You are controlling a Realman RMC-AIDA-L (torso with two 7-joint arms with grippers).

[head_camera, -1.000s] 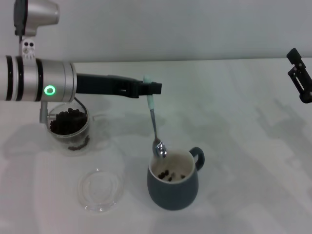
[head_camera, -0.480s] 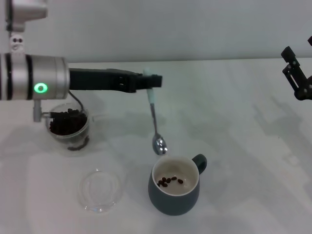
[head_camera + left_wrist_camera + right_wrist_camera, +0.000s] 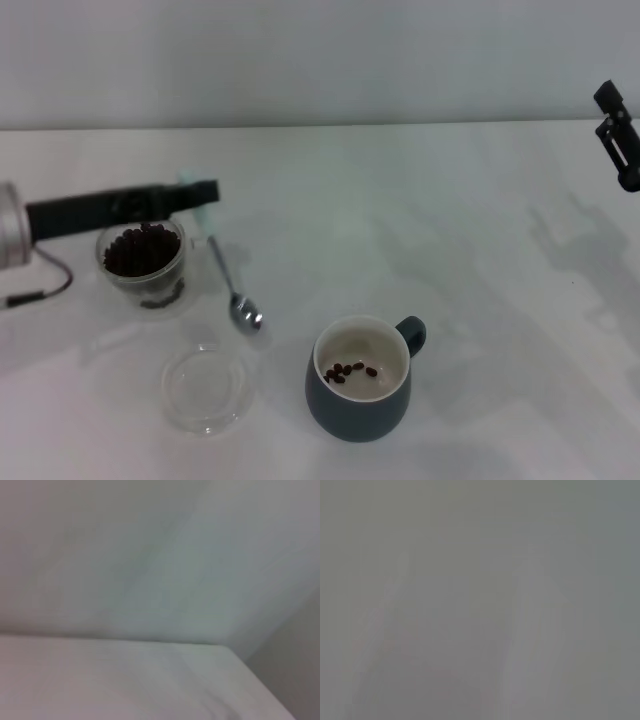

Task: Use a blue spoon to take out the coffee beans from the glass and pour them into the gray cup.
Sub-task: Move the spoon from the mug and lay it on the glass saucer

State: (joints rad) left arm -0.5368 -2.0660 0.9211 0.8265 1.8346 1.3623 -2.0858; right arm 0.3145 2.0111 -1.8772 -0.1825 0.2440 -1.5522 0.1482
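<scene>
Gripping: left hand (image 3: 203, 193) clamps pale-blue-handled metal spoon (image 3: 228, 280) beside clear glass (image 3: 143, 263) of dark beans (image 3: 139, 248), left surface edge.
Right hand (image 3: 620, 140): far-right edge, state unclear.
Blue-gray ceramic cup (image 3: 360, 385): near edge.

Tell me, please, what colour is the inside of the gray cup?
Cream-white inside the gray cup, seen best in the head view.

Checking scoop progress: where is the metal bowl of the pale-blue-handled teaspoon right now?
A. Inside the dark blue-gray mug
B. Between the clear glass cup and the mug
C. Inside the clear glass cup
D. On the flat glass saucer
B: the left pincer holds the pale-blue-handled teaspoon, bowl between clear glass cup and dark blue-gray mug.
</scene>
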